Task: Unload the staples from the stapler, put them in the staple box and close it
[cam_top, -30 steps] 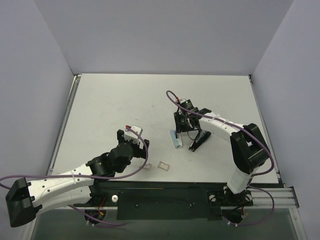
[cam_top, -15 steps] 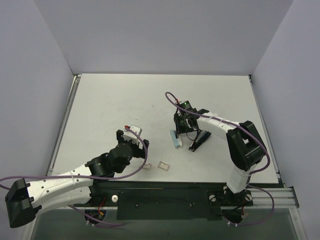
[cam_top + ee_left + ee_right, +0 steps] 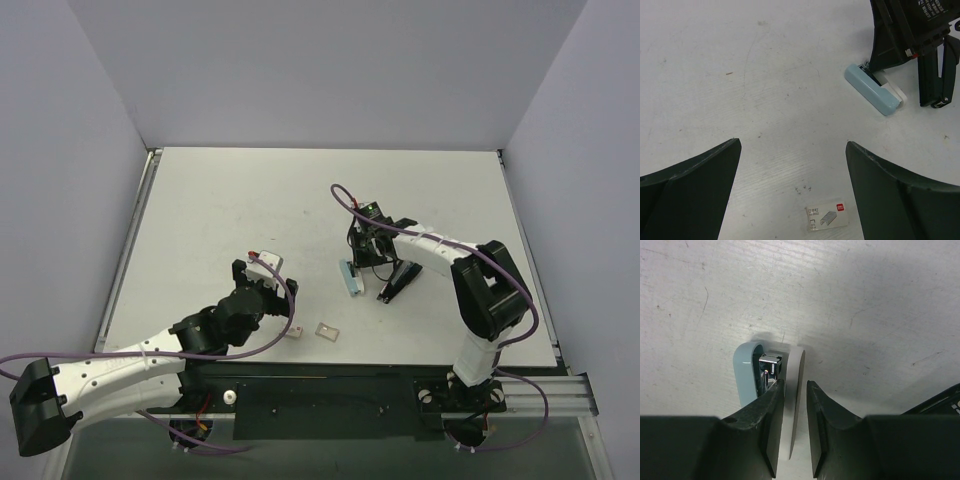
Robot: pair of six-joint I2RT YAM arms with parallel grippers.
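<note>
The black stapler (image 3: 398, 281) lies on the table, right of a pale blue bar (image 3: 349, 278); it also shows in the left wrist view (image 3: 932, 75). My right gripper (image 3: 362, 262) points down at the blue bar. In the right wrist view its jaws (image 3: 795, 383) are narrowly apart and straddle the bar's white strip (image 3: 794, 390). The left finger sits between that strip and the blue shell (image 3: 746, 377), next to a chrome part (image 3: 769, 365). My left gripper (image 3: 278, 300) is wide open and empty (image 3: 792, 144), well above the table.
A small staple-box label (image 3: 826, 219) lies flat between my left fingers; it shows in the top view (image 3: 327, 331) with a second small piece (image 3: 293, 333) near the table's front edge. Grey walls enclose the table on three sides.
My right gripper has edged slightly down and settled over the pale blue bar. The left arm has barely moved.
</note>
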